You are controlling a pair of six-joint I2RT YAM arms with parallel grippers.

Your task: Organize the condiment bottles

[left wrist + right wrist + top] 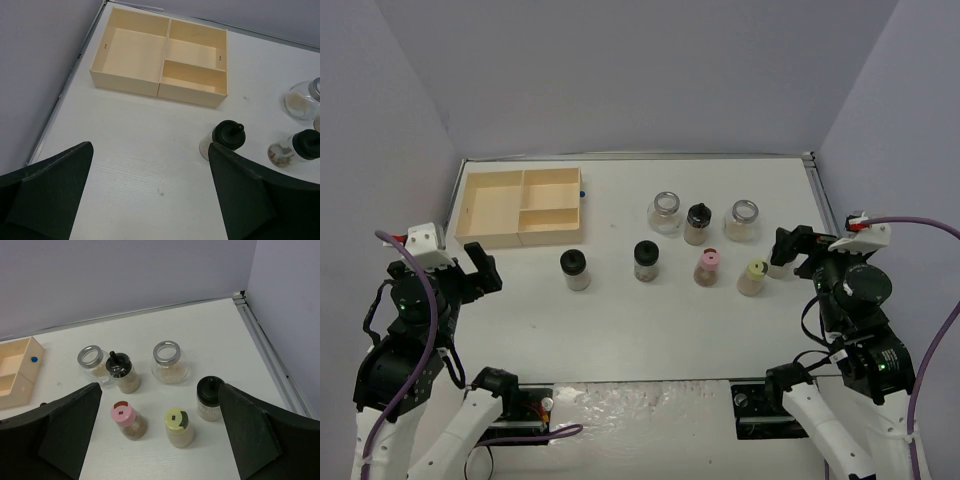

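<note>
Several small glass jars stand on the white table [620, 330]. Black-capped jars are at centre-left [575, 268], centre [646, 260] and further back [698, 223]. A pink-capped jar [707, 266] and a yellow-green-capped jar [752, 276] stand to the right. Two silver-rimmed jars [665, 212] [742, 220] are behind. The right wrist view shows the pink [125, 417] and yellow-green [177, 426] jars, and another black-capped jar [210, 397] by the right finger. My left gripper [480, 268] [150, 200] is open and empty, left of the jars. My right gripper [795, 248] [160, 395] is open and empty, just right of them.
A light wooden compartment tray [525, 205] sits at the back left, also in the left wrist view [160, 60]. Purple walls close in the table on the left, back and right. A metal rail [825, 205] runs along the right edge.
</note>
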